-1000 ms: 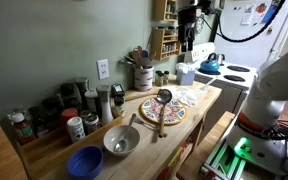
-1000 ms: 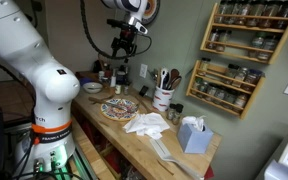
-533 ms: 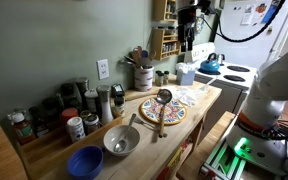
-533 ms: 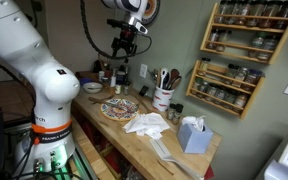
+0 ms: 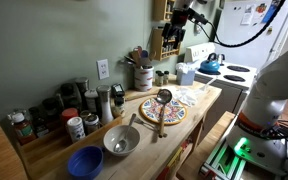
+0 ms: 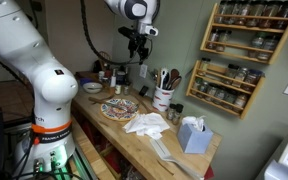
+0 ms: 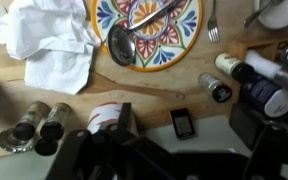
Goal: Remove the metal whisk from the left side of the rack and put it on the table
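Hand: my black gripper (image 6: 136, 45) hangs above the long pale wooden table (image 6: 189, 160); its fingers are apart.
Whisk: hidden; brown wooden jar rack (image 6: 220, 105) at three o'clock.
Risk: a blind reach could topple the jars (image 6: 229, 90).

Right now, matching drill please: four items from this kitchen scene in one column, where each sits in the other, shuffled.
Things:
1. ladle
2. kettle
3. white cloth
4. blue bowl

Places:
A. on the stove
B. next to the white bowl
C. lying across the patterned plate
D. crumpled near the tissue box

Pairs: 1-C, 2-A, 3-D, 4-B
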`<action>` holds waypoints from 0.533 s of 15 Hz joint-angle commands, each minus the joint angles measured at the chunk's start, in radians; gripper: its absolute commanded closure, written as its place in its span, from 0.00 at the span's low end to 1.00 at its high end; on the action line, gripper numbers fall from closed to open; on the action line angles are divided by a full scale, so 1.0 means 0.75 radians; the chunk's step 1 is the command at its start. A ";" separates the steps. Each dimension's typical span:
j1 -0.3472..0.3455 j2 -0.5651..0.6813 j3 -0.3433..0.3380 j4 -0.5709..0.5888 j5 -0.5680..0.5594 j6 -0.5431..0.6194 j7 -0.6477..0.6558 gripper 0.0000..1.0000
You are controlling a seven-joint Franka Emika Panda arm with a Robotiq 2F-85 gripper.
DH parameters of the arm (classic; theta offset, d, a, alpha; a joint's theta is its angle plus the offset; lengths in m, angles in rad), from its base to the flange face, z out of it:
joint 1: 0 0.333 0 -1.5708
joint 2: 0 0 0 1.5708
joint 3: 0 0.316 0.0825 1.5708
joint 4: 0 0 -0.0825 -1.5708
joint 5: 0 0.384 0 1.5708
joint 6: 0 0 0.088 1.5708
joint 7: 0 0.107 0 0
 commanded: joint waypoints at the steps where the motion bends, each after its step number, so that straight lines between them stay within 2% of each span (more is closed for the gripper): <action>1: -0.029 -0.031 -0.016 -0.159 0.055 0.357 0.037 0.00; 8: -0.028 0.028 -0.082 -0.349 0.154 1.114 0.096 0.00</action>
